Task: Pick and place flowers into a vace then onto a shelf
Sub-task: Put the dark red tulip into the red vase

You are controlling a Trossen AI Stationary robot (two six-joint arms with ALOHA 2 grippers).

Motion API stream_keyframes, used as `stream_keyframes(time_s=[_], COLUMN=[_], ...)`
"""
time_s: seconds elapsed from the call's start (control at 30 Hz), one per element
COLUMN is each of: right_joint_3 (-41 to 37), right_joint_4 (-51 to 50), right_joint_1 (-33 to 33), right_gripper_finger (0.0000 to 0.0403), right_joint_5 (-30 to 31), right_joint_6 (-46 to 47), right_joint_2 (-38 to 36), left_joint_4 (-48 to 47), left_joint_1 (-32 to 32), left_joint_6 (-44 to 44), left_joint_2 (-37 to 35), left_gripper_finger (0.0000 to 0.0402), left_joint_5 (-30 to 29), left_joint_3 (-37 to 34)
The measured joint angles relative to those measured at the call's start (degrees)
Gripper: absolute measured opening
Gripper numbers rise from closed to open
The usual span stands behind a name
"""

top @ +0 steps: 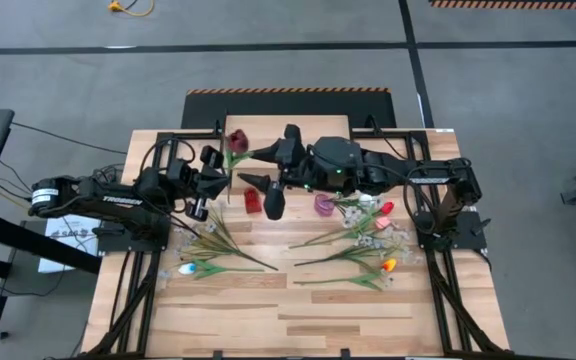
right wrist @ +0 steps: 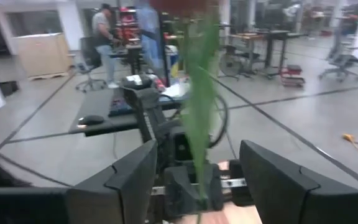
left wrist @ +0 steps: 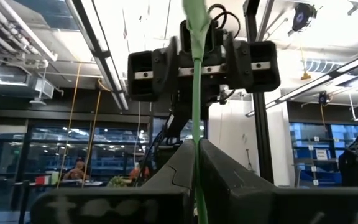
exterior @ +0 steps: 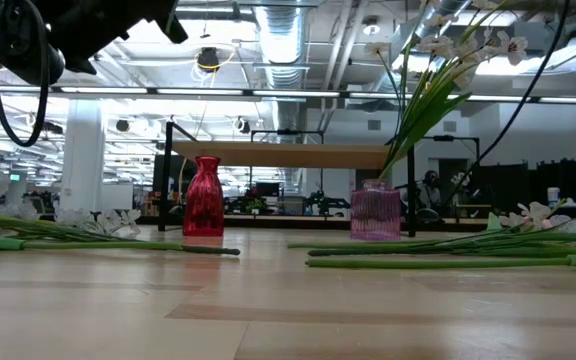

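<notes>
Your left gripper [left wrist: 197,180] jaws pinch the flower stem [left wrist: 196,93] while the right gripper [right wrist: 197,180] jaws spread, so next close the right jaws on it and open the left.

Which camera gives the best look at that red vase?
The low view: the red vase stands upright in full side profile there, empty, left of the pink vase. The high view shows it only as a small red spot from above, partly under the arms. Neither wrist view shows it.
</notes>
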Motion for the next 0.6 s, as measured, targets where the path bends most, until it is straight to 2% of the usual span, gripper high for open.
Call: stream_keyframes(time_s=[0.27, 0.6], right_joint_3=[0.1, 0.0], right_joint_4=[5.2, 6.3], right_joint_1=[-2.4, -3.5], right_gripper_finger=[0.0202, 0.0159], right_joint_5=[-4.1, -4.3], right_joint_6=[-0.3, -0.3], right_joint_2=[2.9, 3.7], left_joint_4=[-0.9, -2.1], left_joint_1=[0.0, 0.0], left_joint_6=[0.0, 0.0], left_joint_2=[0.0, 0.0], left_gripper_finger=[0.0000, 0.0000], left_joint_5=[-0.2, -0.2], left_joint_3=[0.0, 0.0])
